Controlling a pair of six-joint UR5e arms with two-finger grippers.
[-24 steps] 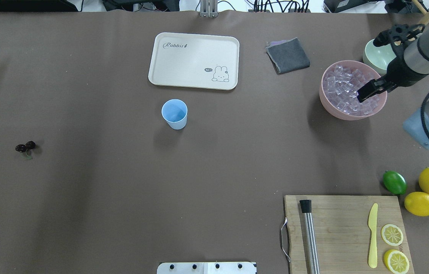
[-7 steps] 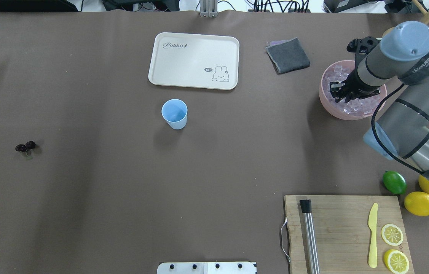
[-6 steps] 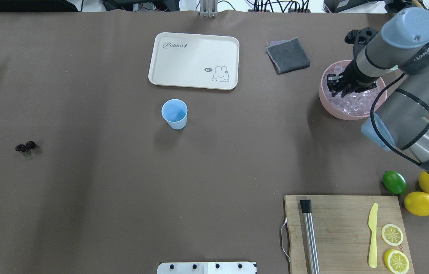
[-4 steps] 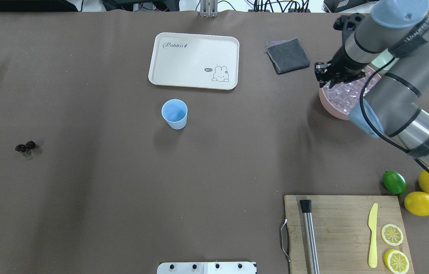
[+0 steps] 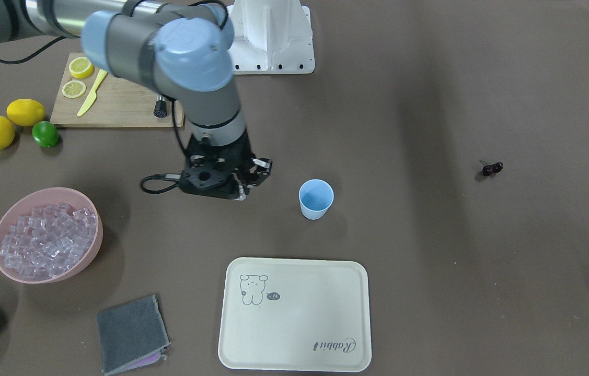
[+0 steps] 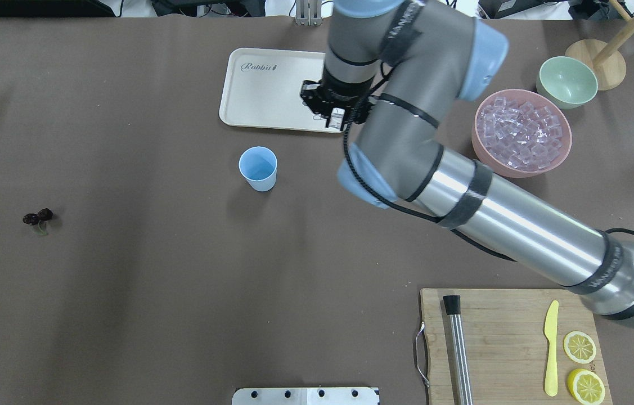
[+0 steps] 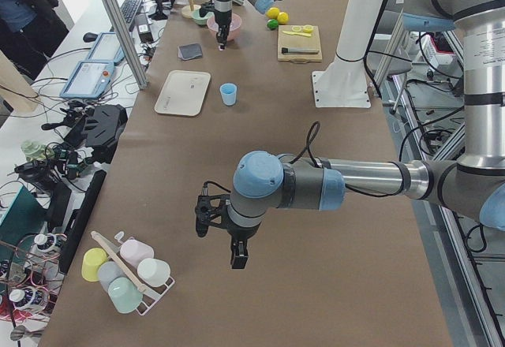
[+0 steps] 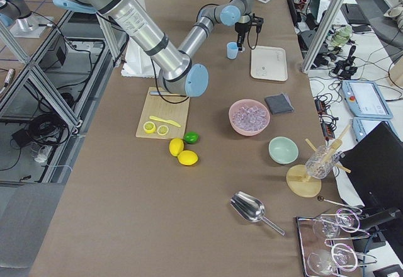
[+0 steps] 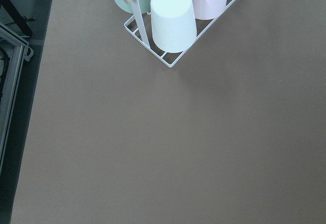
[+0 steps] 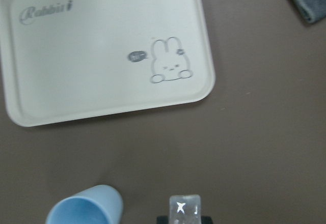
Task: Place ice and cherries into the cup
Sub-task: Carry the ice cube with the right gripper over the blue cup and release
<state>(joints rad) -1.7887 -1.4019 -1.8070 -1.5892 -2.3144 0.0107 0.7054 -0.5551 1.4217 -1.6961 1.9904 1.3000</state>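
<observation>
Left tool point(image 7: 237, 254) is hanging over the counter point(image 6: 181, 281) at its far-left end, outside the overhead view. It is showing only in the side view, so cannot tell if it is clenched or released. A wire rack point(image 9: 166, 65) near it is holding pastel cups point(image 9: 173, 18).

Cherries point(image 6: 37, 216) are lying on bare counter at the left, well apart from everything else.

Cup point(image 6: 257, 167) is standing upright mid-counter, just on the near side of the cream rabbit tray point(image 6: 271, 84), not touching it.

Right tool point(image 6: 330, 110) is hanging raised to the right of the cup, its arm reaching across from the right side. In the overhead view it is lining up with the tray's near right corner. It is clenched on one ice cube point(image 10: 185, 206), which is showing between the fingertips in the right wrist view. The cube is sitting over bare counter just right of the cup's rim, not over the cup's opening.

Grey cloth point(image 5: 131, 326) is lying right of the tray.

The other ice point(image 6: 521, 132) is sitting piled in the pink bowl point(image 6: 491, 165), well right of the cup. Green bowl point(image 6: 567, 81) is sitting just beyond it, farther and to the right.

Near right, the cutting board point(image 6: 508, 326) is carrying a metal rod point(image 6: 459, 349), a yellow knife point(image 6: 551, 349) and two lemon slices point(image 6: 579, 347). Lime point(image 5: 45, 134) and two lemons point(image 5: 25, 112) are lying just off the board's far right corner.
</observation>
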